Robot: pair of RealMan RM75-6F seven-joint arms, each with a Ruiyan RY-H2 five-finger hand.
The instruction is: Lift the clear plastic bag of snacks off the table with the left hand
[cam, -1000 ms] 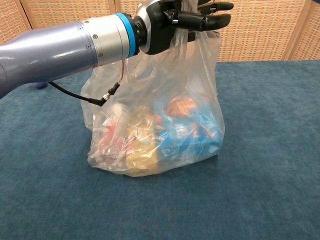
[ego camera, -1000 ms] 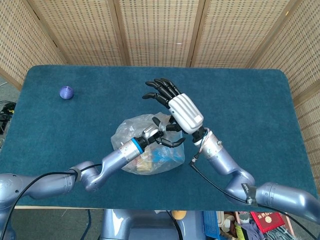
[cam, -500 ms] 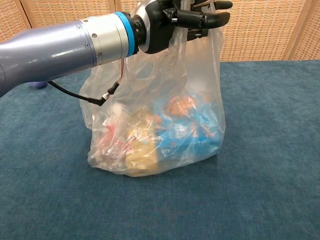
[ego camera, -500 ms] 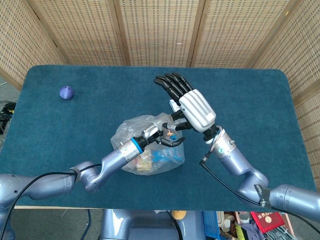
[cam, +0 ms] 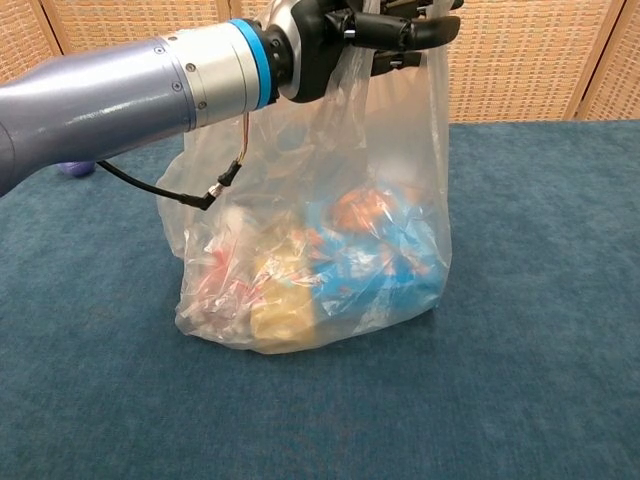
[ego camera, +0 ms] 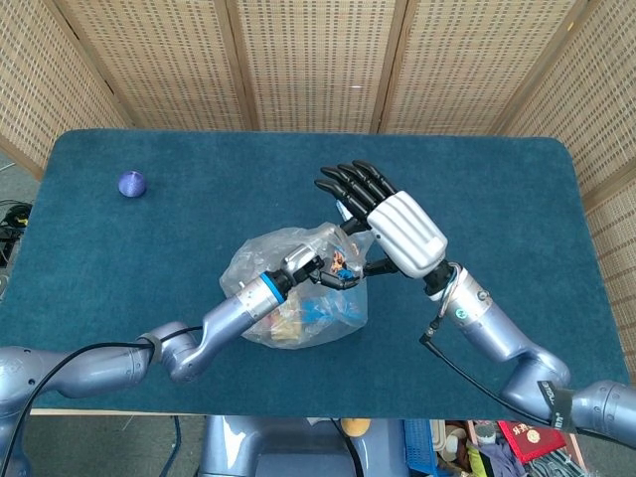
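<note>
Blue felt tabletop (ego camera: 477, 199), woven wicker screens (ego camera: 318, 60) boxing it in on three sides. I see the clear snack bag (cam: 320, 270) near mid-table, toward the front edge, its bottom on the felt in chest view. My left hand (cam: 340, 35) grips the bunched top, fingers (cam: 420, 30) curled through the plastic. My right hand (ego camera: 383, 214) has the bag's rim, drawing the mouth open to the right. Purple ball (ego camera: 131, 183) sits far left, well apart. Plenty of bare felt right and back.
</note>
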